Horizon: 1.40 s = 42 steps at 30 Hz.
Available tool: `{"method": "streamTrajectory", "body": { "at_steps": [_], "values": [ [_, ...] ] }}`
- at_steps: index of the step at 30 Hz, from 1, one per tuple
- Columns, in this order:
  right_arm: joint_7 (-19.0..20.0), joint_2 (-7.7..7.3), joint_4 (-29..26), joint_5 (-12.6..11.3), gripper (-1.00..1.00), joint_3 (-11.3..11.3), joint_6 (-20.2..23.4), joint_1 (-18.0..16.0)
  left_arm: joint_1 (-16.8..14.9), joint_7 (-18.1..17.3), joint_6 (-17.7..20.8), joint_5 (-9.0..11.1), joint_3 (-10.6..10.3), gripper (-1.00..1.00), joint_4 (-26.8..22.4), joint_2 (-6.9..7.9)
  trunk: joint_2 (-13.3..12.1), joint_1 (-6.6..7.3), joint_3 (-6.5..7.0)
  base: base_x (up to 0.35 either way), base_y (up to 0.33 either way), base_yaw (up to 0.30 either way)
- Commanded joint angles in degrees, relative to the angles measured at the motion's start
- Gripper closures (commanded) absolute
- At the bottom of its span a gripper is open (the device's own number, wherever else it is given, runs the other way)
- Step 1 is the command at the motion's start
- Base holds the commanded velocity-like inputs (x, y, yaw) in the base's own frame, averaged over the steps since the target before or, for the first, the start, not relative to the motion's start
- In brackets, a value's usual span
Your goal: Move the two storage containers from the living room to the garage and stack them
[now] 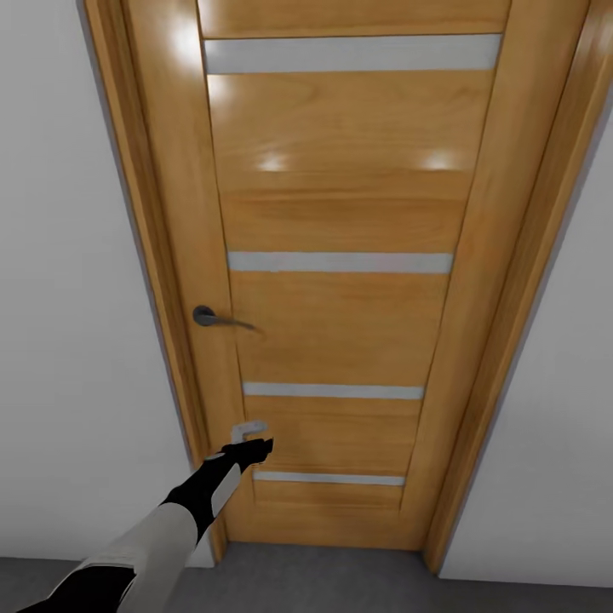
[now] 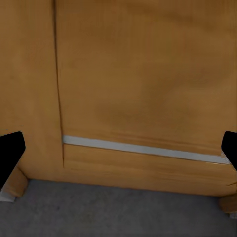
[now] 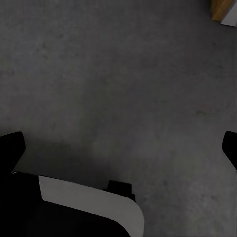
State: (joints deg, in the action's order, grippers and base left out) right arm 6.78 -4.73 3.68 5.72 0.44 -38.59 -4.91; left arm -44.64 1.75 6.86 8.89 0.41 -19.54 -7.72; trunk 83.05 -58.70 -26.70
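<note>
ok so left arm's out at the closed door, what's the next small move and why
Probably raise the left gripper up to the door handle. The wooden door looks shut, the jaws stand open and empty near its lower panel, well below the handle, and no container is in hand, so getting through the door likely comes first.

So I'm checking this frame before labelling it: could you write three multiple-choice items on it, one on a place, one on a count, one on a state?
1. The left gripper sits where relative to the door handle?
A above
B below
C on it

2. How many pale stripes cross the door in the head view?
A two
B four
C six

3. The left gripper is
A open, empty
B shut on the handle
C holding a bin

Answers: 1 B, it hovers lower down the door. 2 B, four pale bars show. 3 A, fingertips are spread, nothing between.
</note>
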Motion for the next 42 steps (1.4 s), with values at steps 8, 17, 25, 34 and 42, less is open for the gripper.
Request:
{"method": "streamTrajectory", "body": {
  "at_steps": [8,17,25,34,42],
  "values": [
    [-0.1,-0.02,0.22,0.34,-1.0,0.0,-0.34,-0.1,-0.01,0.18,0.35,0.51,0.03,-1.0,-0.08,-0.02,0.03,-0.03,-0.06,0.327,0.0,0.0],
    [-0.18,-0.05,0.25,0.26,-1.0,0.0,-0.43,-0.1,-0.01,0.18,0.35,0.51,0.03,-1.0,-0.07,-0.02,0.03,-0.03,-0.06,0.327,0.0,0.0],
    [-0.35,-0.1,0.27,0.25,-1.0,0.0,-0.43,-0.1,-0.01,0.18,0.26,0.51,0.11,-1.0,-0.08,-0.02,0.03,-0.03,-0.06,0.152,0.0,0.0],
    [-0.37,-0.11,0.26,0.25,-1.0,0.0,-0.43,-0.1,-0.01,0.18,0.26,0.51,0.04,-1.0,-0.08,-0.1,0.03,-0.03,-0.06,0.06,0.0,0.0],
    [-0.37,-0.1,0.22,0.25,-1.0,0.0,-0.43,-0.1,-0.01,0.18,0.26,0.51,0.03,-1.0,-0.1,-0.1,0.03,-0.03,-0.06,0.3,0.0,0.0]
  ]
}}
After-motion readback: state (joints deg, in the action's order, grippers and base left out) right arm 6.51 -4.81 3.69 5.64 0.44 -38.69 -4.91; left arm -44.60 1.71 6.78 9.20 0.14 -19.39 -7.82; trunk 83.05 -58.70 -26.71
